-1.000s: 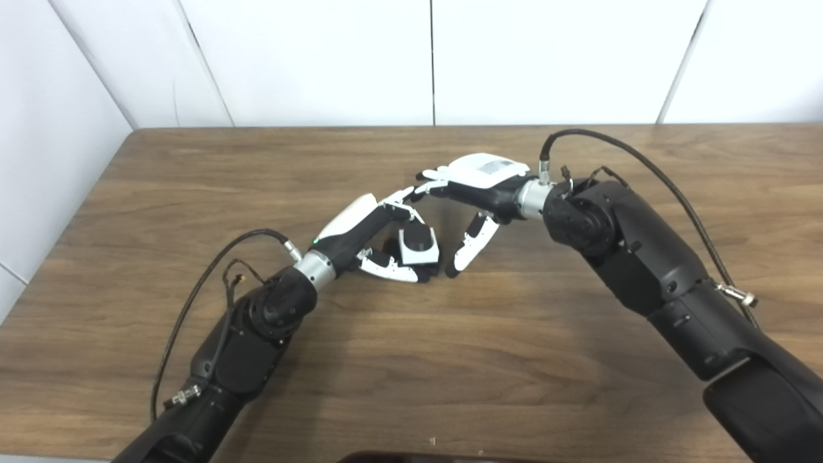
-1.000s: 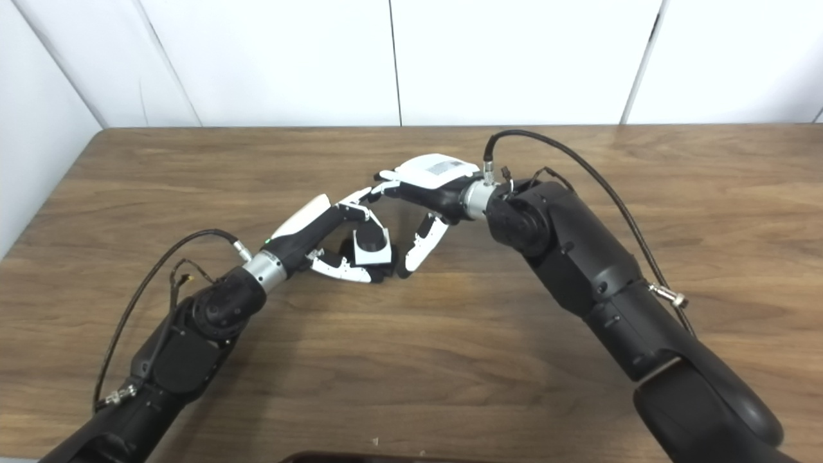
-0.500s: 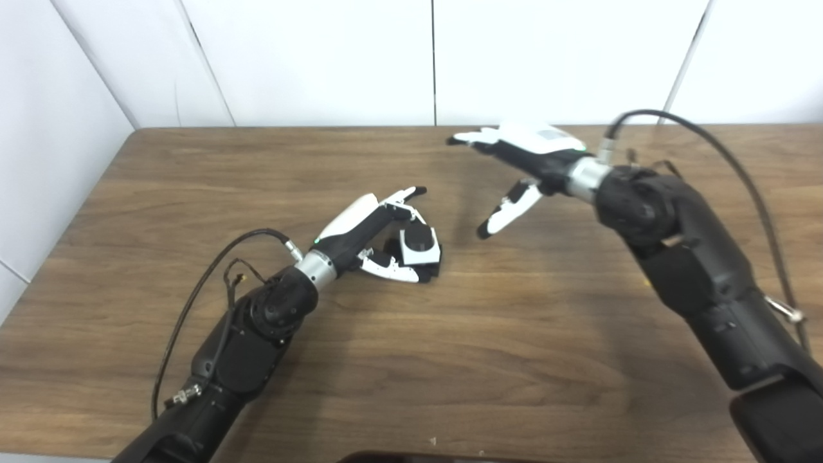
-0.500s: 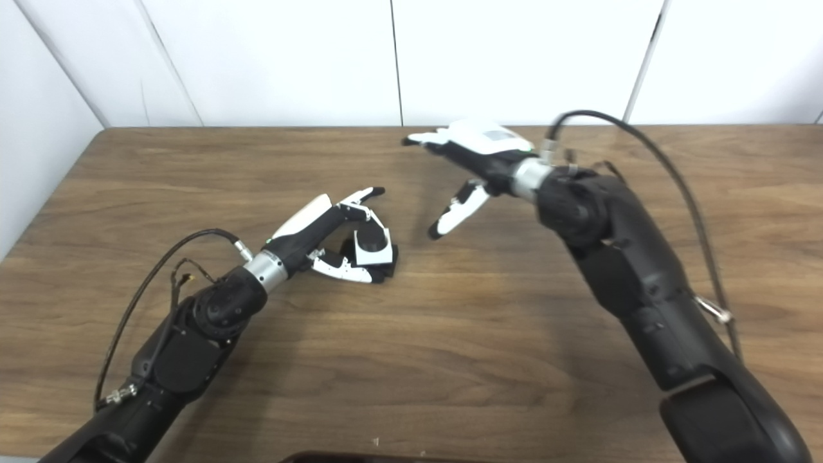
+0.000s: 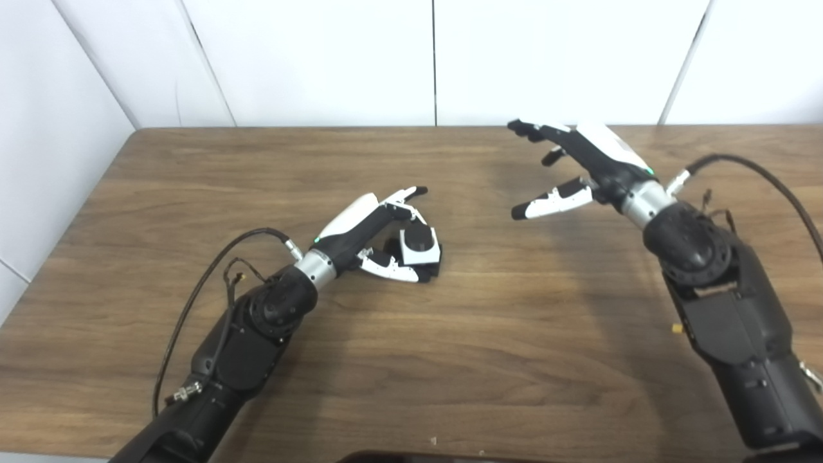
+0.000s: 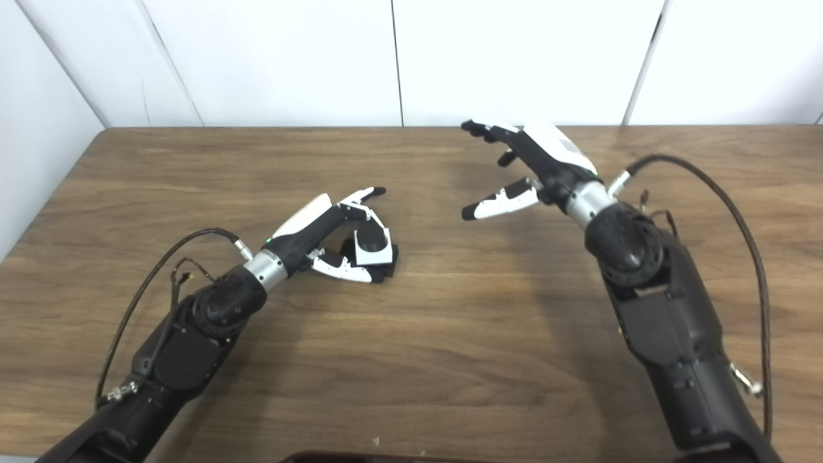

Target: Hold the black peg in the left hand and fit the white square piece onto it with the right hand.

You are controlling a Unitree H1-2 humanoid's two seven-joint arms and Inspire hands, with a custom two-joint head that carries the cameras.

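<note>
My left hand [image 5: 376,239] rests low over the wooden table [image 5: 411,360], left of centre, one finger stretched out and the others curled round the black peg [image 5: 429,270]. The white square piece [image 5: 419,245] sits on that peg, and the peg's dark top shows through its hole. The same piece [image 6: 373,245] appears in the right eye view. My right hand [image 5: 582,168] hangs above the far right of the table, well apart from the left hand. It is open, with fingers spread and nothing in it.
White wall panels stand right behind the table's far edge [image 5: 411,127] and along its left side. Black cables loop off both forearms. A dark object [image 5: 411,458] pokes in at the bottom edge.
My right hand has left the left hand and swung right and back, turning as it went. The left hand, the peg and the white piece on it have not moved.
</note>
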